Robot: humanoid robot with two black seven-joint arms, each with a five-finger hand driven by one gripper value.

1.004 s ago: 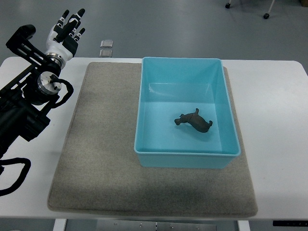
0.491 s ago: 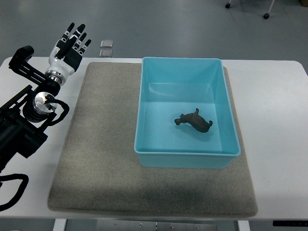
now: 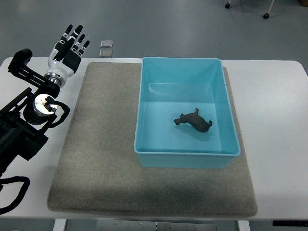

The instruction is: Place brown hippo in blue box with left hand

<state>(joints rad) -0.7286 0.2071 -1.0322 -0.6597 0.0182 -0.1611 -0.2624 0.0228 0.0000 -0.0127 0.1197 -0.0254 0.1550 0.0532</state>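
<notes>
Though boxed, hippo (image 3: 194, 121) far from robot hand (image 3: 69, 46)

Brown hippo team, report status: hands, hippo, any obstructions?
Left hand open, empty, at table's far left. Right hand out of view. Brown hippo lying inside blue box. Nothing obstructing.

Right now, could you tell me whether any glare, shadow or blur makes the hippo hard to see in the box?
Top view: even, soft lighting and sharp focus; the brown hippo stands out dark against the blue box, whose floor shows only mild sheen and faint wall shadows; the left hand is crisp too.
</notes>
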